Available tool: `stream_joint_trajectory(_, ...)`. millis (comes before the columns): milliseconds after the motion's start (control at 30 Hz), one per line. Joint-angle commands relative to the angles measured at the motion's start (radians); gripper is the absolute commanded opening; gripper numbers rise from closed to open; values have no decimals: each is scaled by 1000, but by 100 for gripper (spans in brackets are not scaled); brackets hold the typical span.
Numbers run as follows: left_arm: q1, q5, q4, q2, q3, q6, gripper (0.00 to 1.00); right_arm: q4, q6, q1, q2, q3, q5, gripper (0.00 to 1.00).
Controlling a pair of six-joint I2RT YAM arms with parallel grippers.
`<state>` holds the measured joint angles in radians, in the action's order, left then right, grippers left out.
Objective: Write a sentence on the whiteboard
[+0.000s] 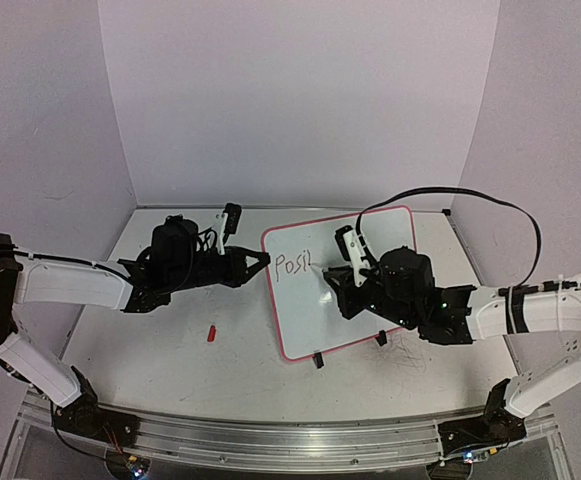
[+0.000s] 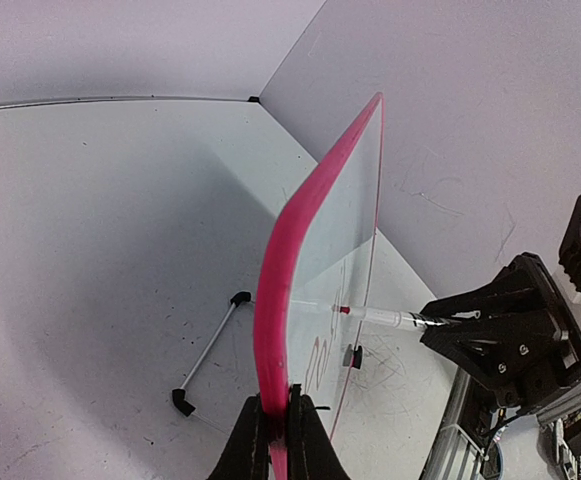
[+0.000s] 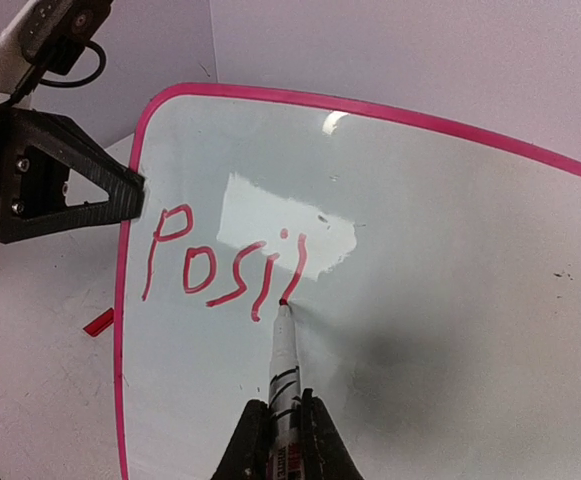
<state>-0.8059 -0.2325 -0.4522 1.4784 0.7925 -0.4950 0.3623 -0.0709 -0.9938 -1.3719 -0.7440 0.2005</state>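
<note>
Right gripper clamped tight on a white marker, fingers closed around the barrel, red tip pressed to the whiteboard at the foot of the newest stroke. Just above that tip, the sentence so far: red handwritten "Posi" plus one more upright stroke, in the board's upper left part, nothing after it. Across the board, left gripper pinched shut on the pink-red frame at the left edge, one finger on each face, beside the start of the lettering. From above, right gripper over the middle of the whiteboard, left gripper at its left rim near the top corner. Board itself at the centre of the table, turned askew to the table's edges, between the two arms. Two small black clip feet along the near edge. Small red cap-like piece lying on the table to the left of the board, apart from it and below the left arm. Black cable arching above the right arm toward the back wall.
</note>
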Motion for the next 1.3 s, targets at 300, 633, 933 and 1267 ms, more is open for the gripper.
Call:
stream_joint_trajectory(300, 5, 22, 20, -17, 28, 47, 0, -37, -45, -10, 42, 25, 50, 0)
stream_joint_trajectory(633, 5, 21, 22, -19, 32, 51, 0, 55, -27, -11, 76, 3, -18, 0)
stream_joint_trajectory(933, 5, 19, 26, -26, 33, 53, 0, 75, -17, -10, 13, -34, -3, 0)
stream_joint_trajectory(1267, 5, 19, 29, -25, 33, 55, 0, 96, -15, -11, 13, -35, 22, 0)
